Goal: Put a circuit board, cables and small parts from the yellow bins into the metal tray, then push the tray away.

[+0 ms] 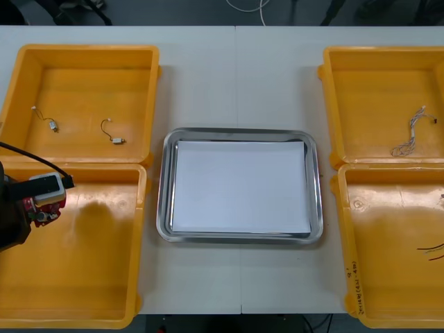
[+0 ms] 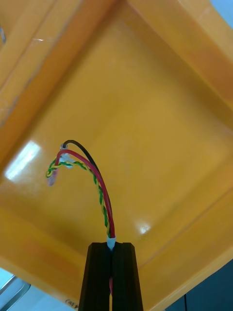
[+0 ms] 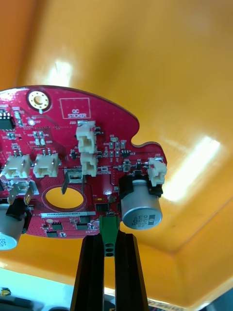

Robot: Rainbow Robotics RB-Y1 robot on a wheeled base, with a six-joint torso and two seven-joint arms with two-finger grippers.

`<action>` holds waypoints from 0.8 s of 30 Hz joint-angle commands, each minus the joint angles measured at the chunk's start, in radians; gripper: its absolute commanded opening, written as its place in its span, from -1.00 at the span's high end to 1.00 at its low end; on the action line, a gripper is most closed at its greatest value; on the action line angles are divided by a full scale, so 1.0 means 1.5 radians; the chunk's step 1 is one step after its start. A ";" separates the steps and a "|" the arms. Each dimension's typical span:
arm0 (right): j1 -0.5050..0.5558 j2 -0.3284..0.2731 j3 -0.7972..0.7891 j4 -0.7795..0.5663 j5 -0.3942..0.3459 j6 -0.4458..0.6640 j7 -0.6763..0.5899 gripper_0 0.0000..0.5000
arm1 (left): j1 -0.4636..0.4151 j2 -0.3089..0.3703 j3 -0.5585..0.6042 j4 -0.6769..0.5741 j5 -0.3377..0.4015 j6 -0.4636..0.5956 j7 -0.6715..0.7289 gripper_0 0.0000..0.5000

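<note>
Left gripper (image 3: 109,243), circuit board (image 3: 73,160) clear above bin (image 3: 145,58)

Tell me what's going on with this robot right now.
Each arm holds something above the yellow bins. The left jaws are shut on a red circuit board, held over the near left bin. The right jaws are shut on a bundle of wires over a right-hand bin. Nothing is in the metal tray yet.

bins (image 1: 76,277) yellow | tray (image 1: 239,132) silver rim, white inside | circuit board (image 3: 111,124) red, white connectors, green tab | cables (image 2: 101,192) red, black, twisted yellow-green | bench (image 1: 236,69) pale grey
</note>
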 commanded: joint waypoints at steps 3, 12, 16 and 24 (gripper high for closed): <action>-0.044 -0.089 -0.021 -0.019 -0.061 0.005 0.023 1.00 | -0.095 -0.046 -0.005 -0.044 0.000 0.081 0.184 1.00; -0.090 -0.140 0.003 -0.004 -0.125 0.005 0.061 1.00 | -0.243 -0.099 -0.130 -0.042 -0.030 0.123 0.276 1.00; -0.113 -0.147 0.024 -0.004 -0.121 0.005 0.129 1.00 | -0.309 -0.126 -0.191 -0.018 -0.029 0.123 0.322 1.00; -0.146 -0.147 0.044 0.014 -0.133 0.004 0.256 1.00 | -0.399 -0.170 -0.266 0.033 -0.028 0.123 0.349 1.00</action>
